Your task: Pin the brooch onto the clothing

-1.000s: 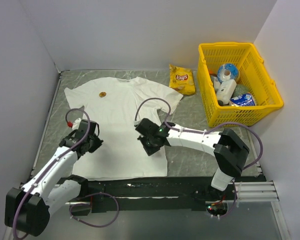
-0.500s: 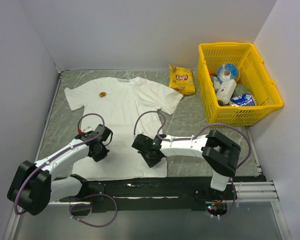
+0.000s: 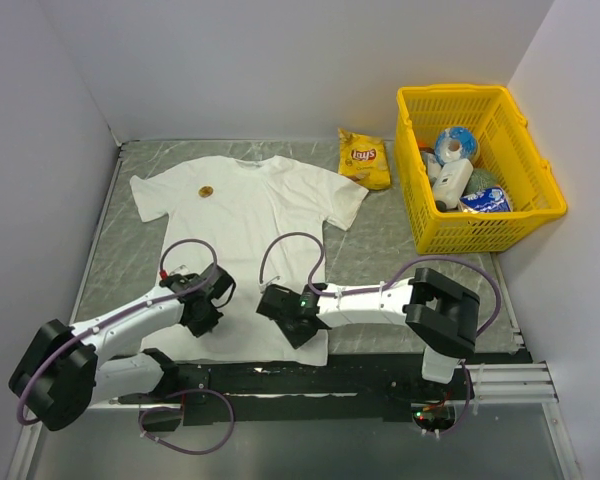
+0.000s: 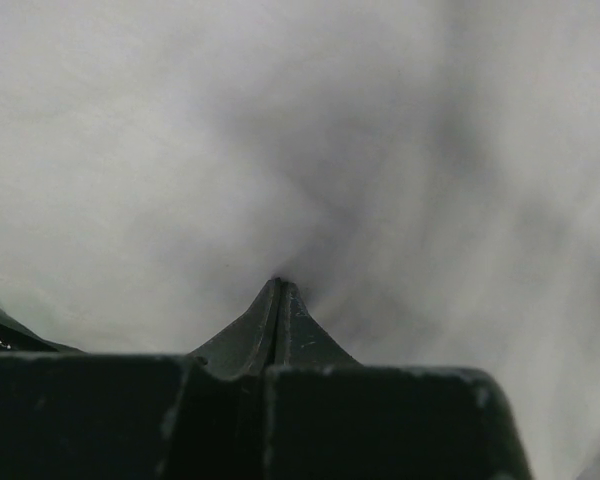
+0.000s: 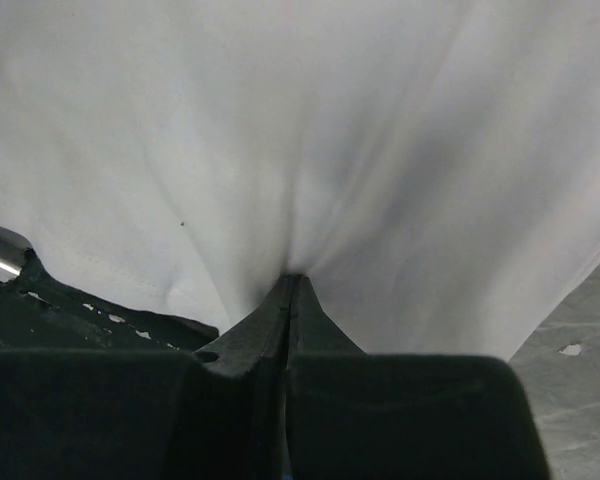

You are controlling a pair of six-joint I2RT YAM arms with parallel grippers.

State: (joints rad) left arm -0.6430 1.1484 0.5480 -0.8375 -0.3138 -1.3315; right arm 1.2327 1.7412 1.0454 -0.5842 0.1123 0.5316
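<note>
The left gripper point(image 4: 277, 285) has its jaws shut tight on a fold of the plain white cotton T-shirt point(image 3: 250, 215), near the bottom edge. The tiny round golden-brown brooch point(image 3: 206, 189) sits on the shirt's chest, well apart from both grippers. The right gripper point(image 5: 293, 280) pinches the bottom edge too, jaws shut. A yellow crisp bag point(image 3: 365, 158) lies beside a yellow plastic basket point(image 3: 460, 238).

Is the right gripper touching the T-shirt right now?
Touching. The right wrist view shows the right gripper shut on the T-shirt, cloth creases radiating from its fingertips.
</note>
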